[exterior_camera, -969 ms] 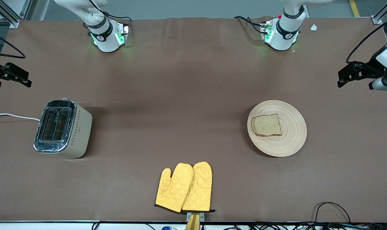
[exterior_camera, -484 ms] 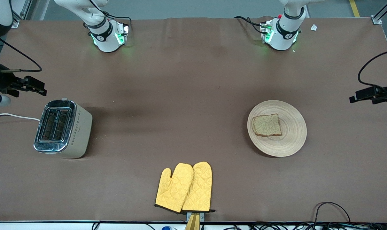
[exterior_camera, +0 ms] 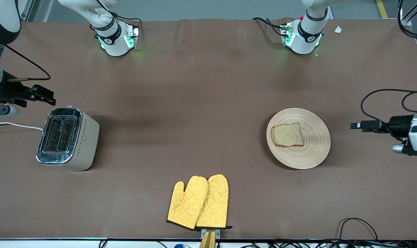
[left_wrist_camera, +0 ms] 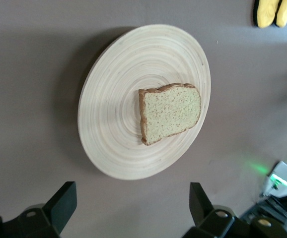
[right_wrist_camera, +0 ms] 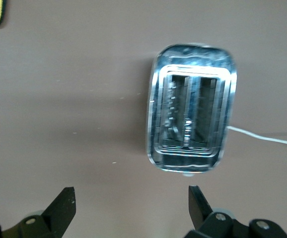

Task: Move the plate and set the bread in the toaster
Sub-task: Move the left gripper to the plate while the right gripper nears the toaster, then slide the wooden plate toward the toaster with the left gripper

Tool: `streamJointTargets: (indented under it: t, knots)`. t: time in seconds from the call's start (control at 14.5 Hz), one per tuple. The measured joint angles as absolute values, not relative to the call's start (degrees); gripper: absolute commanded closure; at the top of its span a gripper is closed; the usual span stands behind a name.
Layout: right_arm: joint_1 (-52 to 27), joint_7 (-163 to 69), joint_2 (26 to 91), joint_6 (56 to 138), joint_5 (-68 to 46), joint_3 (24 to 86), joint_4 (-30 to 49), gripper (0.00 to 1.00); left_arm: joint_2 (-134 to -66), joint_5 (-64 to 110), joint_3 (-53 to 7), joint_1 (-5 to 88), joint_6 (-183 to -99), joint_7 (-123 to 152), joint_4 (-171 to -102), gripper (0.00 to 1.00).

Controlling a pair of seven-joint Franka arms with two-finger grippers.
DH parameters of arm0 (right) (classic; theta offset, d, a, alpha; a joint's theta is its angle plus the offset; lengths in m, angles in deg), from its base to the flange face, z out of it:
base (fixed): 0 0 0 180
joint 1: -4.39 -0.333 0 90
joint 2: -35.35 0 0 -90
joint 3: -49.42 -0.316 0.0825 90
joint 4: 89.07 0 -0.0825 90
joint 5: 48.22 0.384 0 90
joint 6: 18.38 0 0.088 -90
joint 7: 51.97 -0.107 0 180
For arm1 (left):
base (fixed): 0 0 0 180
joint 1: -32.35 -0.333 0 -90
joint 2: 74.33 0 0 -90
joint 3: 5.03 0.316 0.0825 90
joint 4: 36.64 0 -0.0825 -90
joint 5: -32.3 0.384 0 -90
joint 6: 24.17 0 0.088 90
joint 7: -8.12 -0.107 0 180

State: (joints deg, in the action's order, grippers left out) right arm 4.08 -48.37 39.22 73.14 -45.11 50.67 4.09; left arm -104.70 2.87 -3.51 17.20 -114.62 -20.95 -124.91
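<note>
Our left gripper (exterior_camera: pixel 355 126), fingers spread wide, has just dropped beside the plate (exterior_camera: pixel 315 151) holding the bread (exterior_camera: pixel 287 135) near the left arm's table edge, while our right gripper (exterior_camera: pixel 46 96), also spread, has neared the toaster (exterior_camera: pixel 87 137).

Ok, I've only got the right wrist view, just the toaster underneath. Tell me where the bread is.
Observer: The bread lies flat on the plate, toward the left arm's end of the table.
Operator: Give me the left end effector.
Observer: The left end effector is open and empty, over the table beside the plate.
Operator: Report anything else out there.
Observer: A pair of yellow oven mitts lies nearer the front camera than the toaster and the plate, roughly midway between them.
</note>
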Motion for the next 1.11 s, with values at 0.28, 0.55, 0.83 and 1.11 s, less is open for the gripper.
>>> streamJointTargets:
  t: [0.28,0.55,0.83,1.11]
  knots:
    - [3.21,-55.26,45.38,78.54,-34.51,50.58,7.5,0.0,-114.2,-2.55,-3.53,15.66,-118.7,-32.51,-124.75,0.0]
    - [1.18,-57.92,51.77,86.12,-21.54,50.21,11.05,0.0,-119.64,-7.47,-3.65,15.44,-120.87,-39.32,-124.4,0.08]
    - [0.78,-56.76,54.23,92.36,-14.48,47.5,14.74,0.0,-121.85,-9.76,-4.23,15.84,-120.94,-41.19,-124.23,0.64]
    - [-0.27,-55.43,54.22,108.07,-14.36,39.93,22.08,0.0,-122.48,-9.76,-4.34,15.76,-120.97,-47.79,-124.15,0.76]
